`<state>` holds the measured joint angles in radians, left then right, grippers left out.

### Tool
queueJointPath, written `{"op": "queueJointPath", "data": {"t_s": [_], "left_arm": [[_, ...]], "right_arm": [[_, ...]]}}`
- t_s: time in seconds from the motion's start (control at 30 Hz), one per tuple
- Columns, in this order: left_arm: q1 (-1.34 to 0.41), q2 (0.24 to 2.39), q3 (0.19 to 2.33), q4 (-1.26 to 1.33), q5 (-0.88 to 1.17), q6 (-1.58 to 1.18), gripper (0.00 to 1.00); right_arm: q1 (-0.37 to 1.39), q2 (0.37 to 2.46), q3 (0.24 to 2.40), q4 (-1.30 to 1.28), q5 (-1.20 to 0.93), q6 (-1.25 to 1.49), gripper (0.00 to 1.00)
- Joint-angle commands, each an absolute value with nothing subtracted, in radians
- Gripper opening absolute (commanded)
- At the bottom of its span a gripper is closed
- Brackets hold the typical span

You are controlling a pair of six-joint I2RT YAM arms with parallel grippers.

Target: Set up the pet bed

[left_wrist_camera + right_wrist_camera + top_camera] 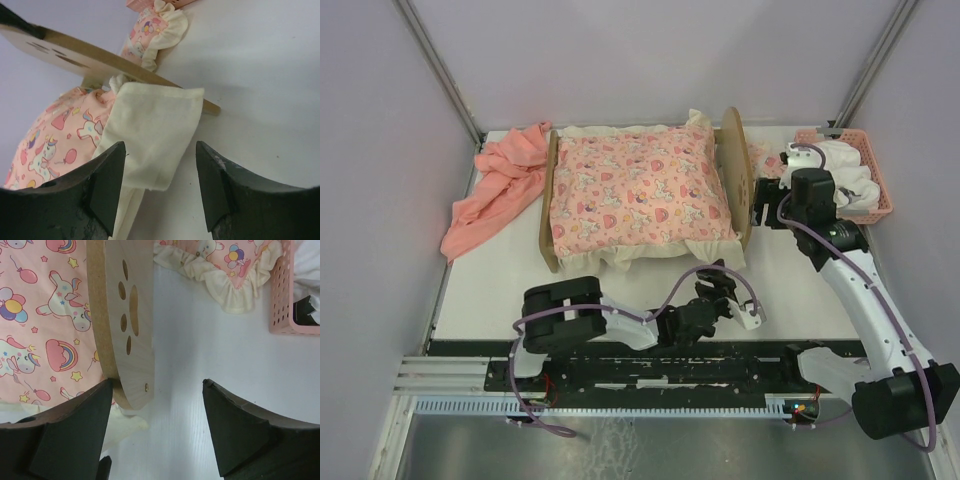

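The pet bed (728, 165) is a light-wood frame with a rounded headboard on the right, marked with a paw print (127, 305). A pink unicorn-print cushion (640, 190) with a cream frill covers it, hiding the base fabric. My left gripper (720, 283) is open at the bed's near right corner. In the left wrist view the gripper (160, 185) has the cushion's cream corner flap (155, 130) lying between its fingers, not gripped. My right gripper (757, 210) is open just right of the headboard. In the right wrist view the gripper (157, 425) has its left finger (75, 430) beside the headboard's lower end.
A salmon-pink cloth (500, 185) lies crumpled left of the bed. A pink plastic basket (872, 165) holding white fabric stands at the back right. A small matching frilled pillow (225, 265) lies between the headboard and the basket.
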<state>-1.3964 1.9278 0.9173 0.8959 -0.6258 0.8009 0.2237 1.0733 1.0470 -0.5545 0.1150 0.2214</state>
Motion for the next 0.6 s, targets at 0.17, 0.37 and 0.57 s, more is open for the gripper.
{"op": "queueJointPath", "data": {"t_s": [0.17,0.37,0.57], "left_arm": [[-1.381,2.111,1.060,1.079,-0.695,1.091,0.67],[-1.368,2.128,1.071,1.133,-0.729,1.124,0.34],[-1.347,1.972,1.016,1.094,-0.727,0.940,0.03]], "right_arm": [[0.143,1.063,1.065,-0.520,0.029,0.218,0.83],[0.127,1.036,1.060,-0.523,0.000,0.205,0.83],[0.127,0.988,0.977,-0.475,-0.090,0.101,0.79]]}}
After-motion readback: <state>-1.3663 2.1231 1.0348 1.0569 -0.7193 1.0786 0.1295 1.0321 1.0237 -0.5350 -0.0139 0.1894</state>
